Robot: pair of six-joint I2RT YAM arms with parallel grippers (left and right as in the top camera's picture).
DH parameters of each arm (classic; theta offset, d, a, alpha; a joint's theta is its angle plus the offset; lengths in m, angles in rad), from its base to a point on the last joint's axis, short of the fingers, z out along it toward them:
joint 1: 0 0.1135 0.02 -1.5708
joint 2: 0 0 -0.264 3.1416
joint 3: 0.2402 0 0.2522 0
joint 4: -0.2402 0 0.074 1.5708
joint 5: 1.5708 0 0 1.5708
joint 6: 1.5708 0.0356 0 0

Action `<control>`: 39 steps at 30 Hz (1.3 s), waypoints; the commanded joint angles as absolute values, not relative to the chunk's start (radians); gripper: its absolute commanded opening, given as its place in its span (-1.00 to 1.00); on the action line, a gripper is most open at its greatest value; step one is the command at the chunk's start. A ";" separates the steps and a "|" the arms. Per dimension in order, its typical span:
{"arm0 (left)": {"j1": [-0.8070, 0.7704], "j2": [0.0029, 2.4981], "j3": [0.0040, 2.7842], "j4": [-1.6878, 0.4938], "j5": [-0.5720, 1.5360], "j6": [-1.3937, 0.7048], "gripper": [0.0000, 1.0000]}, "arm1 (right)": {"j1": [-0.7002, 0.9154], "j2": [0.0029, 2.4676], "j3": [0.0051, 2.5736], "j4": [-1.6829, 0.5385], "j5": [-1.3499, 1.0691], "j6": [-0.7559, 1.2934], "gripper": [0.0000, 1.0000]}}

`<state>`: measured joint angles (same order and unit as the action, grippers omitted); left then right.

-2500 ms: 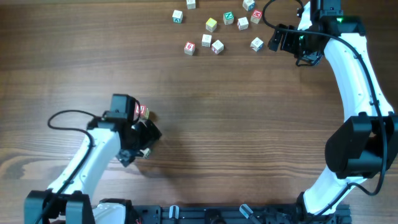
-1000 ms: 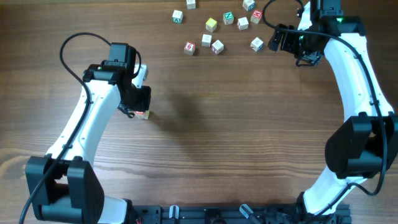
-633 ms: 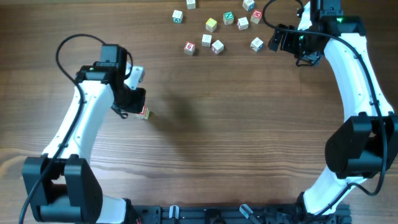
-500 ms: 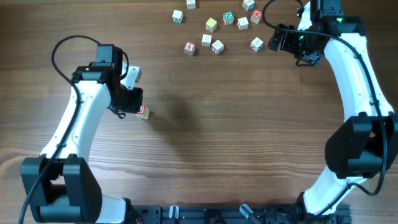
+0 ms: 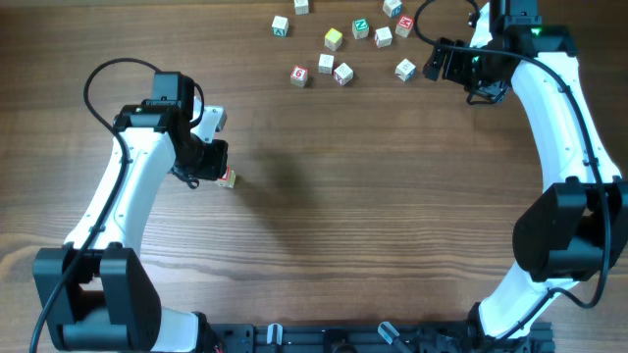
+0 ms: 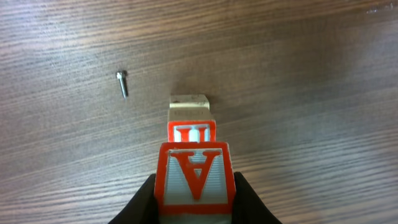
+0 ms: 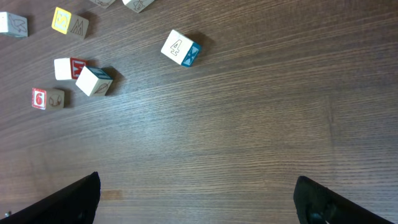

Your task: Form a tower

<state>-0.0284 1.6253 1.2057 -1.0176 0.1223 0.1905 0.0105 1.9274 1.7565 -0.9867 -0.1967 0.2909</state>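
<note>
Our left tool (image 6: pixel 196 194) pinches the red A block (image 6: pixel 196 174) just short of the tower (image 6: pixel 193 132) at nine o'clock. The tower is light and tippy, so we hold the block's flat sides. Our right tool (image 7: pixel 196 186) gapes open.

Brown wooden table (image 5: pixel 373 226) filling all three views, fine grain running left to right, with a paler streak of wood near the lower left corner of the overhead view. Lit evenly from above, with soft, blurred shadows on the boards and a faint sheen in the wrist views. Along the near edge, a black rail (image 5: pixel 392 338) with small clamps.
</note>
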 commanded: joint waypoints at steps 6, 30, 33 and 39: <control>-0.023 1.636 1.274 -1.110 0.115 0.202 -0.92 | 0.015 1.942 1.758 -0.981 -0.178 0.289 1.00; -0.036 1.942 1.565 -1.407 0.100 0.150 -0.92 | 0.015 1.942 1.758 -0.981 -0.179 0.290 0.99; -0.059 1.943 1.563 -1.385 0.099 0.154 -0.92 | 0.015 1.942 1.758 -0.981 -0.179 0.290 0.99; -0.071 1.943 1.563 -1.375 0.073 0.154 -0.92 | 0.015 1.942 1.758 -0.981 -0.179 0.290 0.99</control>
